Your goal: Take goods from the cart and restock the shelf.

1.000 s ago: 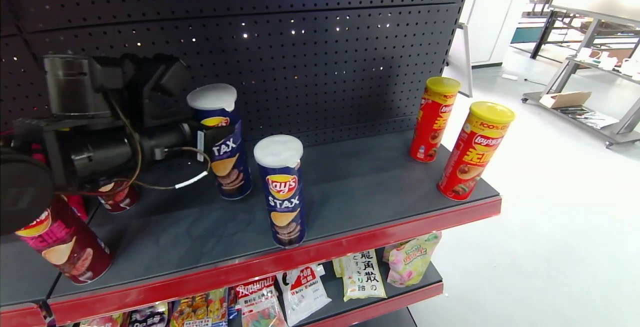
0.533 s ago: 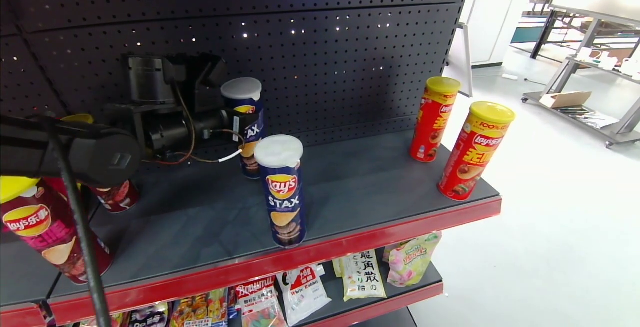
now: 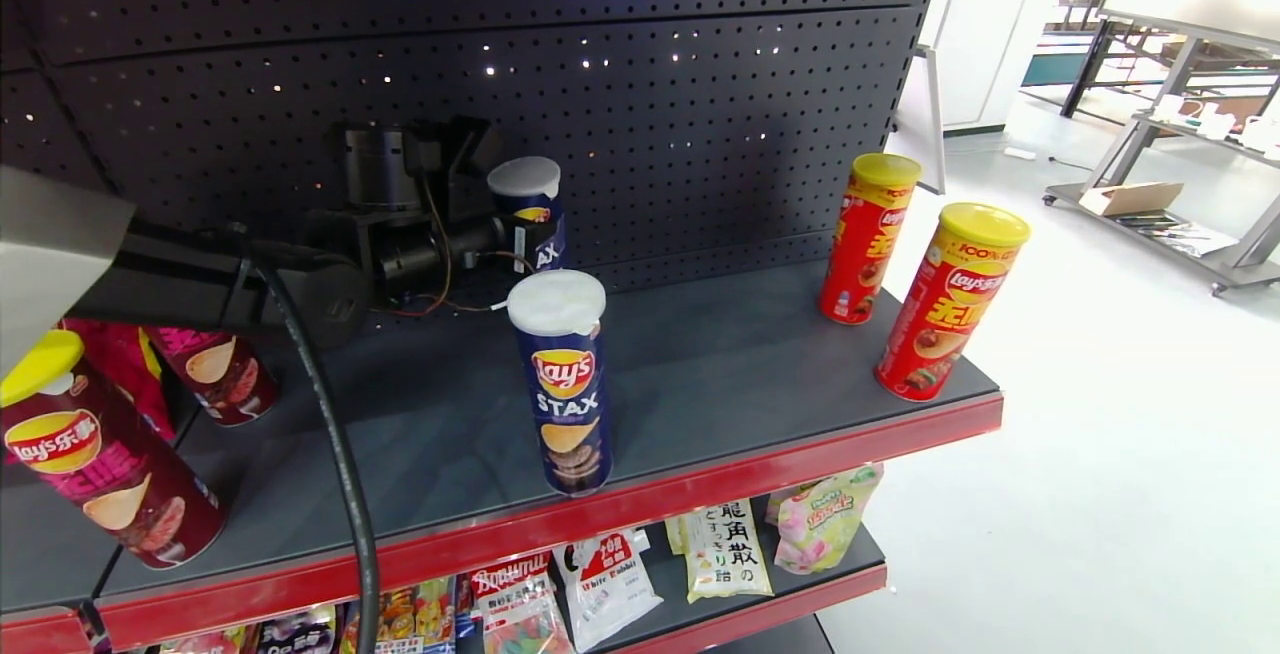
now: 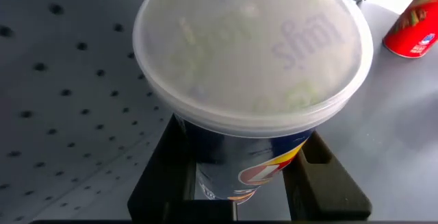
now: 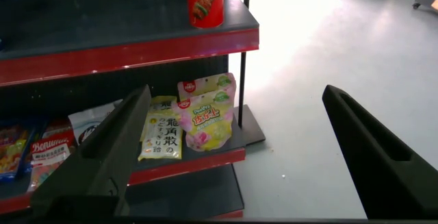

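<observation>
My left gripper [image 3: 528, 237] is shut on a blue chip can with a white lid [image 3: 527, 196], held upright at the back of the dark shelf [image 3: 720, 374], close to the pegboard. In the left wrist view the can [image 4: 253, 53] sits between both fingers [image 4: 161, 179]. Its base is hidden behind a second blue can [image 3: 566, 384] standing near the shelf's red front edge. My right gripper [image 5: 243, 162] is open and holds nothing, out in front of the shelf's right end, level with the lower shelf.
Two red cans with yellow lids [image 3: 866, 239] [image 3: 951, 302] stand at the shelf's right end. Dark red cans [image 3: 105, 454] [image 3: 218, 374] stand at the left. Snack bags [image 3: 720, 549] lie on the lower shelf [image 5: 205, 118]. Bare shelf lies between the blue and red cans.
My left arm has carried the blue can to the right and deeper toward the pegboard, from beside the left cans to behind the front blue can. Nothing else moved.
</observation>
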